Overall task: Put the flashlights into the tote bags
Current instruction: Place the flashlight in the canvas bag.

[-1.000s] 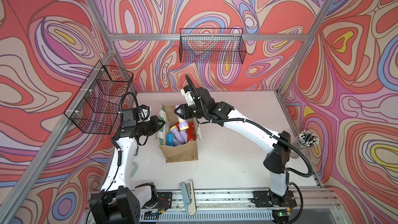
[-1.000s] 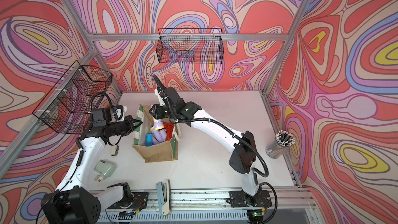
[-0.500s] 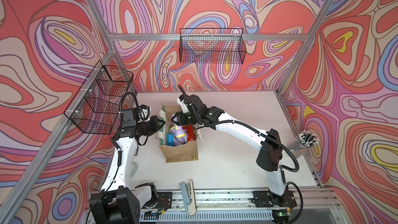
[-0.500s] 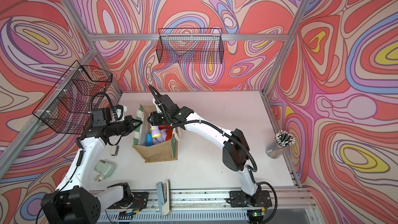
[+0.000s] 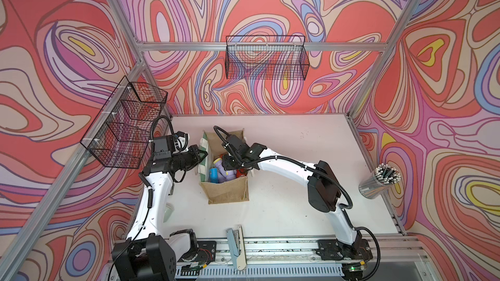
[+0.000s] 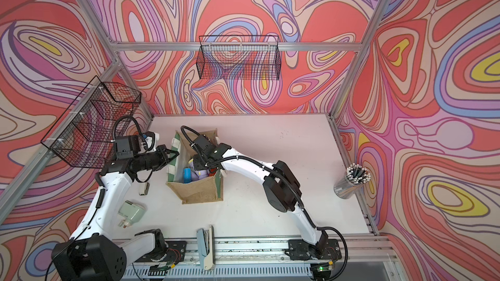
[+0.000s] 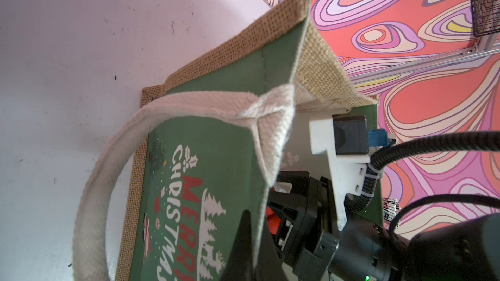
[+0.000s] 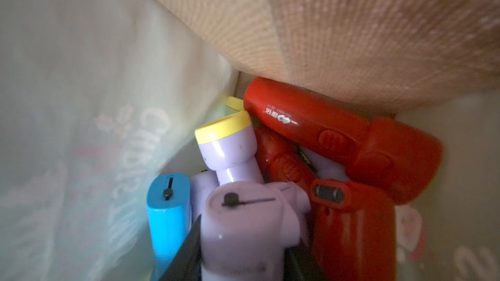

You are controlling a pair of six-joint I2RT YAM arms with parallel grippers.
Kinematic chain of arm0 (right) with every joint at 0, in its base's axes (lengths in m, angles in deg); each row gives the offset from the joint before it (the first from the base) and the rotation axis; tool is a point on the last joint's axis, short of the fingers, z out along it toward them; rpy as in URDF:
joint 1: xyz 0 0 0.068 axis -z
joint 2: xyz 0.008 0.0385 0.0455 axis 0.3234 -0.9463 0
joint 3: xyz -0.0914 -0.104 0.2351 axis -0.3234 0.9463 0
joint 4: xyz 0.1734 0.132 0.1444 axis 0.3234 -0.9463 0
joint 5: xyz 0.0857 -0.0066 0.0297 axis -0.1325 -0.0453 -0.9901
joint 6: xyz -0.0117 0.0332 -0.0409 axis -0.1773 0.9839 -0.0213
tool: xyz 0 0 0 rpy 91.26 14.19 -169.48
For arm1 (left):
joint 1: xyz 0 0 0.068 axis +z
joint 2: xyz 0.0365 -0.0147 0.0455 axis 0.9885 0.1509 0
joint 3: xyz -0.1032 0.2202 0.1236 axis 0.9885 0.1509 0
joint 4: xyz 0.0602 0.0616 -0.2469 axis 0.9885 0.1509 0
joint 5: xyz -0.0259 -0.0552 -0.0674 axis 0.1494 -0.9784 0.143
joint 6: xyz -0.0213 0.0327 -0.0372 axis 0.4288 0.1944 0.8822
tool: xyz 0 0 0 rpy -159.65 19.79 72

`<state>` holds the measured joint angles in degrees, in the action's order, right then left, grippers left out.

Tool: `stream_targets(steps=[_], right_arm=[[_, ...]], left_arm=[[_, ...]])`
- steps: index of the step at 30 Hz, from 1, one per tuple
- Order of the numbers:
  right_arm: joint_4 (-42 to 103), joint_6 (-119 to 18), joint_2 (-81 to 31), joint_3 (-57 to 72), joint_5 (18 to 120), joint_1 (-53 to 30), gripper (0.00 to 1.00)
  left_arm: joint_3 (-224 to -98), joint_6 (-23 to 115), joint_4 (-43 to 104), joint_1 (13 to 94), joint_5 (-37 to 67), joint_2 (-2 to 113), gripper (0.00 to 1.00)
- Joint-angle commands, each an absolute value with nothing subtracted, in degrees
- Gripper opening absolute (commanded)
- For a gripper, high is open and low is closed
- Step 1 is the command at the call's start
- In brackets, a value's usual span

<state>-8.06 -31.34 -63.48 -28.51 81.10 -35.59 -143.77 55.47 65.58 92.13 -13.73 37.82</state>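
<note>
Jute tote bag (image 5: 228,190) stands toward the worktop's (image 5: 297,212) left edge, mouth up. L gripper (image 5: 203,154) has its fingers pressed together on the rim of the green-white side panel and holds the mouth wide. R gripper (image 8: 239,266) is deep inside the bag. Its fingers (image 8: 186,255) sit at both sides of a lilac flashlight (image 8: 243,225), so it looks pinched, not released yet. The tail cap faces back up at the wrist camera. The long axis runs approx. along the fingers, steep, and the head is hidden. Just beyond lie a red flashlight (image 8: 324,131), a blue flashlight (image 8: 167,212) and a second lilac flashlight (image 8: 224,141), yellow rim up. To do it well, I think: keep the L hold steady, lower until the body rests on the pile, then spread the fingers and lift straight out w/o catching the rim.
</note>
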Motion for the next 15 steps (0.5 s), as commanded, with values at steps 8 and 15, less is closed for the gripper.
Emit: stream_targets(steps=[8, 15], right_arm=[[-9.79, -31.37, -66.40, -32.04, 85.23, -36.37, 0.23], [-12.63, -33.51, -66.32, -33.76, 87.05, -36.59, 0.46]], left_arm=[[-143.33, 54.88, 65.14, 91.97, -15.01, 36.41, 0.00], [-144.04, 54.83, 65.29, 91.99, -15.59, 36.81, 0.00]])
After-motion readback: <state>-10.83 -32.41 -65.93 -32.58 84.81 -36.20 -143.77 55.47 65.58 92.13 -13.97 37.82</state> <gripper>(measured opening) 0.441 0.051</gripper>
